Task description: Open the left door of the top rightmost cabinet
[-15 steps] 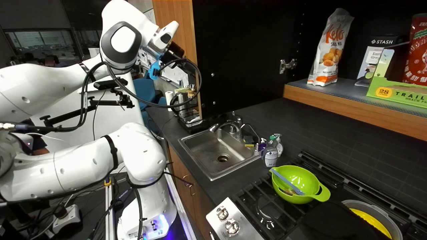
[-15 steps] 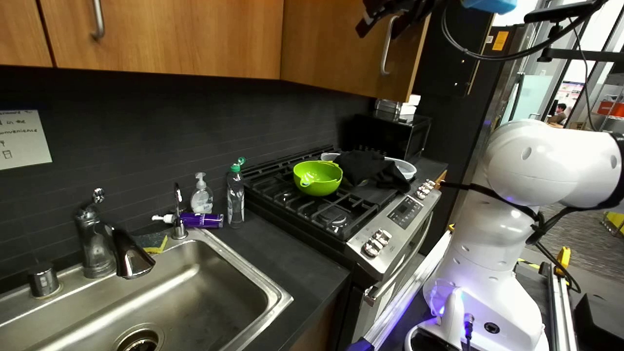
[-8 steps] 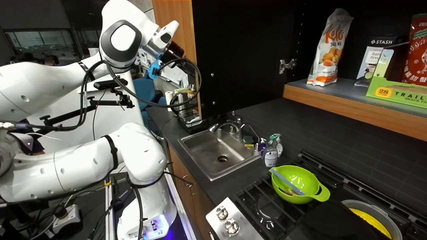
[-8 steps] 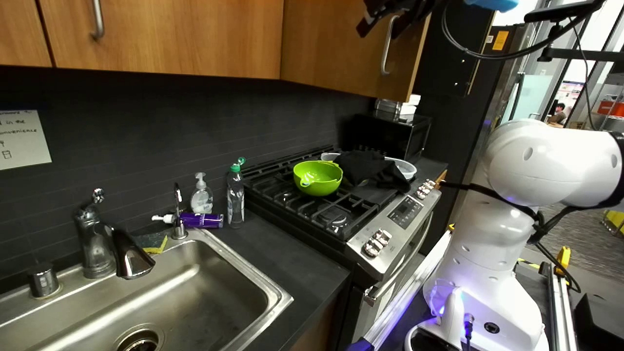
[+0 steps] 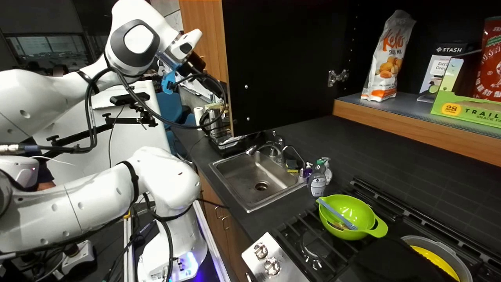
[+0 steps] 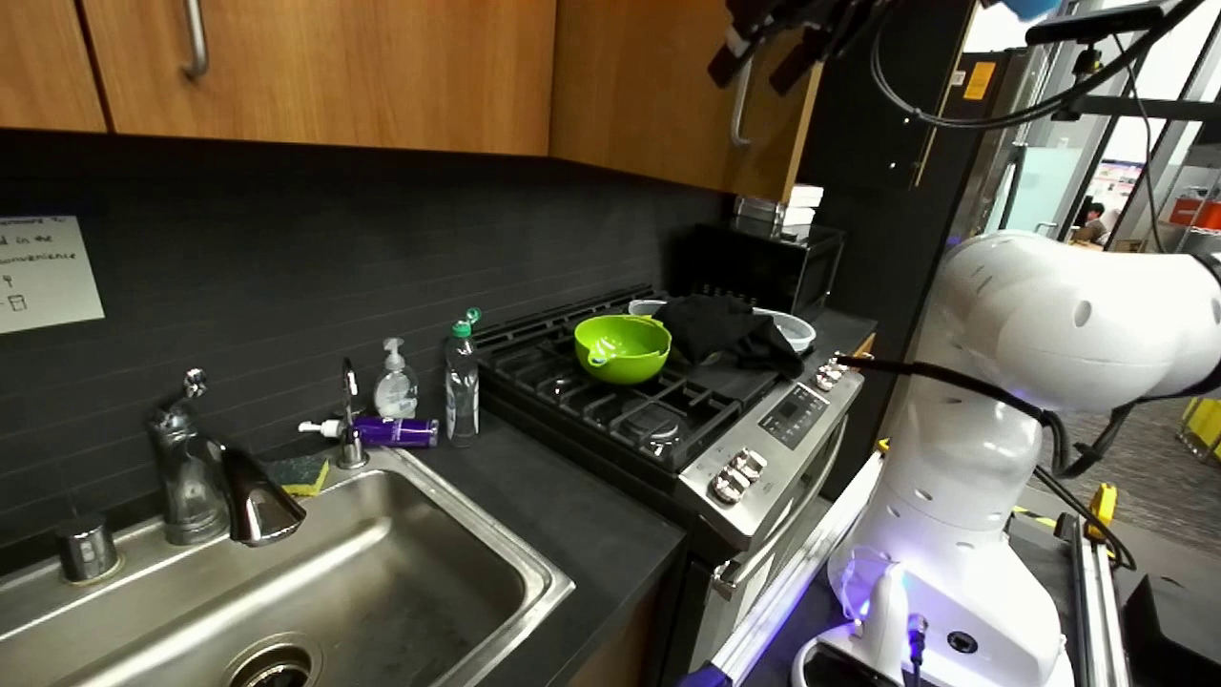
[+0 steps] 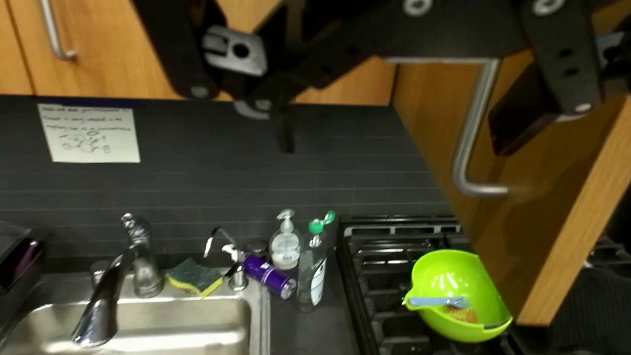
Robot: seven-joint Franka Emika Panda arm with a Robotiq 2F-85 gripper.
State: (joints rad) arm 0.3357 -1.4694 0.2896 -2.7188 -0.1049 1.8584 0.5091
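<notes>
The left door stands open: its brown outer face (image 6: 658,95) shows in an exterior view and the wrist view, its black inner face (image 5: 289,66) in an exterior view. Behind it the top rightmost cabinet shows a dark inside and a wooden shelf edge (image 5: 411,131). A slim silver handle (image 7: 474,123) rises from the door near its free edge. My gripper (image 7: 394,145) is open at the outer face, the handle between its spread fingers and nearer the right one in the wrist view. Whether a finger touches handle or door, I cannot tell. In an exterior view the door hides the fingertips.
A snack bag (image 5: 389,56) and boxes stand on the shelf. Below are a green bowl (image 6: 622,351) on the stove (image 6: 658,420), soap bottles (image 6: 462,382), a faucet (image 6: 196,477) and the sink (image 6: 534,572). A neighbouring cabinet door (image 6: 334,76) is beside the open door.
The door has swung slightly wider, its free edge shifting left in both exterior views. The arm has moved left in an exterior view, and the gripper remains open around the handle.
</notes>
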